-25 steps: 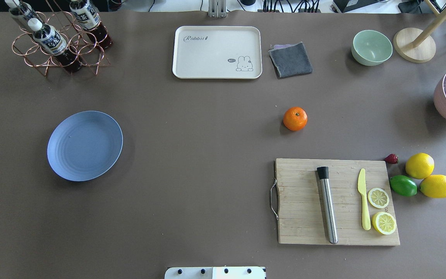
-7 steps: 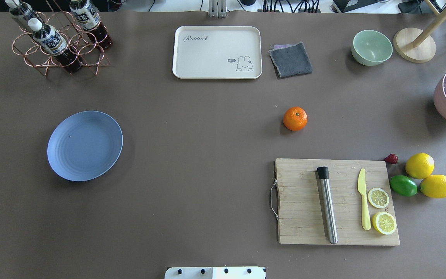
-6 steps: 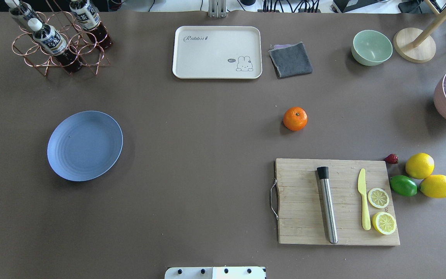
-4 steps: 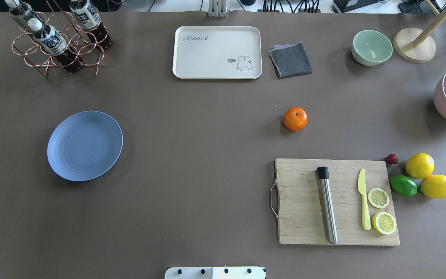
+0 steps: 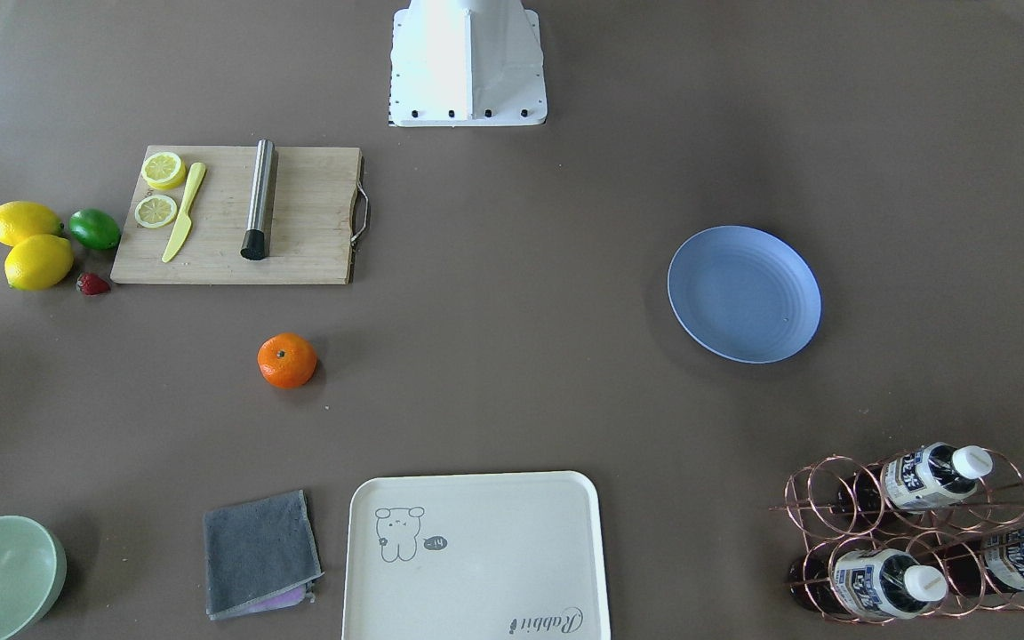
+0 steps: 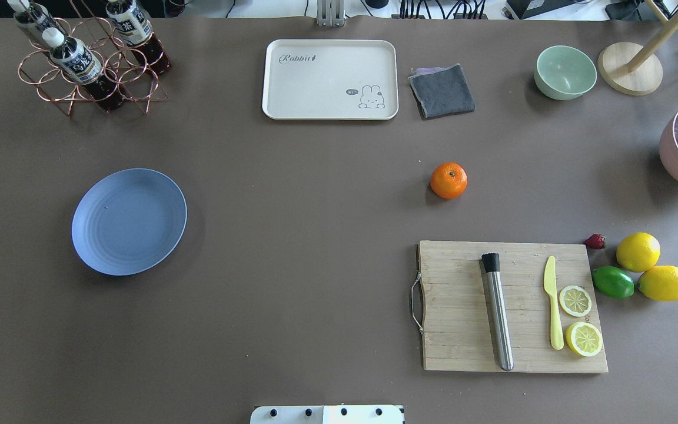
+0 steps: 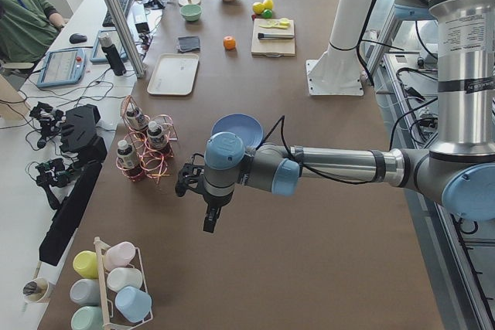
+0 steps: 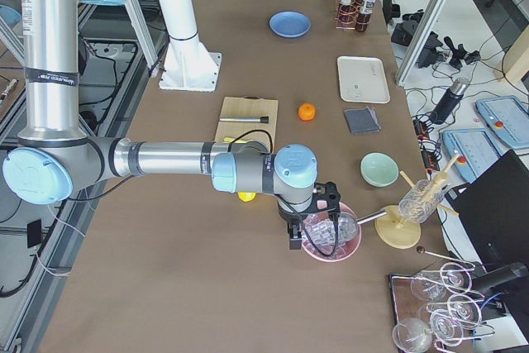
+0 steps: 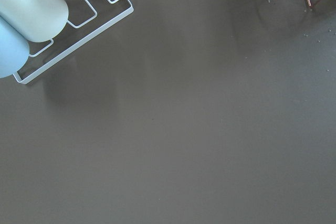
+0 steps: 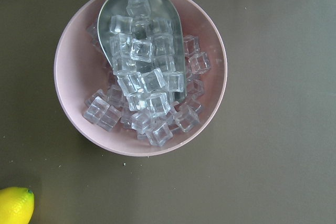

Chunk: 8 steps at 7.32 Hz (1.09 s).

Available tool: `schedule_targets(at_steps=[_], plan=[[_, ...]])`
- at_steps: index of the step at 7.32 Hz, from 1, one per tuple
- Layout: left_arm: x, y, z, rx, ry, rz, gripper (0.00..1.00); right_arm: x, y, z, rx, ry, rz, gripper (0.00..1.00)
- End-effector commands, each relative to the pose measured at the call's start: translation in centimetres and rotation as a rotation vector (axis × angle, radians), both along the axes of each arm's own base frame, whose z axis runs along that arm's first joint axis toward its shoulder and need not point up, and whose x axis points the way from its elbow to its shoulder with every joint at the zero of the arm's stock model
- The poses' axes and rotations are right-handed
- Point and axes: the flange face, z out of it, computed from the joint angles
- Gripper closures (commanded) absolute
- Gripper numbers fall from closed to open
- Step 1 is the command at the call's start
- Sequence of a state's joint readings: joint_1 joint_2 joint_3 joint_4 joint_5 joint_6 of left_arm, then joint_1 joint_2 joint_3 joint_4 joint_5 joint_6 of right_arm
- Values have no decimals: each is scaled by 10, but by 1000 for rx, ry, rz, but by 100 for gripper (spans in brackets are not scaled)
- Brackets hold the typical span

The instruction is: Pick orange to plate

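Two grippers, left gripper (image 7: 209, 220) and right gripper (image 8: 294, 236), hang well apart from the orange (image 6: 448, 180), which sits on the desk (image 6: 315, 235) far from the plate (image 6: 129, 221); whether their jaws are spread or pressed together I cannot tell; an off-centre pinch could send it rolling.

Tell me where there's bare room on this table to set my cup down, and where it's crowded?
The widest bare stretch lies in the middle, between the plate and the orange, from the cream tray down to the robot's base. Crowded: the cutting board with the lemons and lime beside it.
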<state>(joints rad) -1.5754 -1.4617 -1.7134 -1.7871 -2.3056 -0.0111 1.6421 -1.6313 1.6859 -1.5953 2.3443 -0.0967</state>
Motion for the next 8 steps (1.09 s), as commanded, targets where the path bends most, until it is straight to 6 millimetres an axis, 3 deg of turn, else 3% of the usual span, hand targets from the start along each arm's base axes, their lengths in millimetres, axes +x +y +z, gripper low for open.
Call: schedule_targets(at_steps=[1,5,8], plan=[[0,-3,-3,2,1,-3,2,0,0,-1,-6,-3,7,0],[0,-9,-19,47,2,0,2,0,-4,-4,2,-3,7,0],[0,-14,-13,52,0,-1,2,0,-9,-8,10,-1,7,0]])
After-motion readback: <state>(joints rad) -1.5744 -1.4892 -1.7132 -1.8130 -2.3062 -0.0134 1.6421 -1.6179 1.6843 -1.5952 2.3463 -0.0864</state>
